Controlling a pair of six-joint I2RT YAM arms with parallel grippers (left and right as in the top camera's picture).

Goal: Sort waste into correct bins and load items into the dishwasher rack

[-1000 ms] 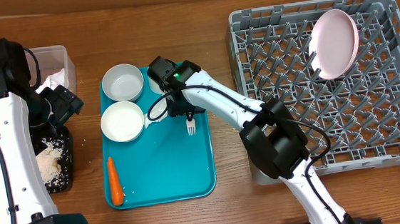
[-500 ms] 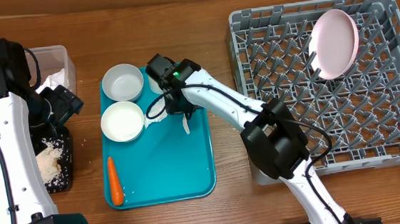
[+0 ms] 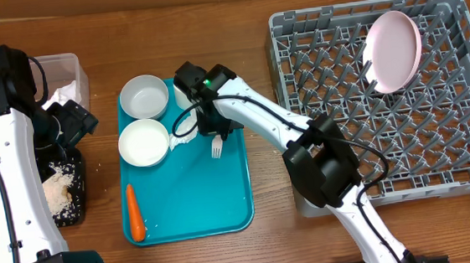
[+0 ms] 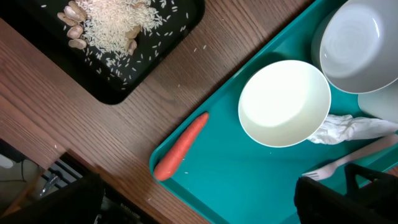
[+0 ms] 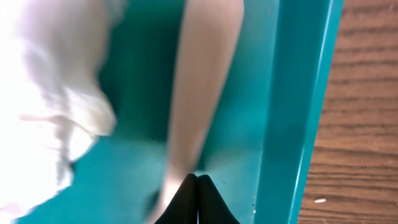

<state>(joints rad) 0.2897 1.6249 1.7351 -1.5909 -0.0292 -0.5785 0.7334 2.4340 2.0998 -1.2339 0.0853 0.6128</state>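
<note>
Right tool [image 5: 197, 183] shut, left tool [image 3: 72, 126] wide open.
Right arm [image 3: 259, 117] stretches left, fingertips [image 5: 186, 200] pressed together pointing down; left arm [image 3: 6, 158] hovers at the left side.

The teal tray [image 3: 191, 210] sets off an orange carrot [image 3: 135, 213], white bowls [image 3: 144, 97], a white plastic fork [image 3: 217, 150] and a crumpled white napkin [image 4: 348, 127]. The grey dishwasher rack [image 3: 437, 141] has a lattice-patterned floor, and the plate [image 3: 394, 50] is pale pink. The black tray [image 4: 118, 87] is speckled with pale tan nuts [image 4: 73, 28] and white crumbs [image 4: 118, 25], and the table [image 3: 269, 246] is brown wood grain.

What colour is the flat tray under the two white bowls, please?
The tray is teal, seen best in the overhead view.
</note>
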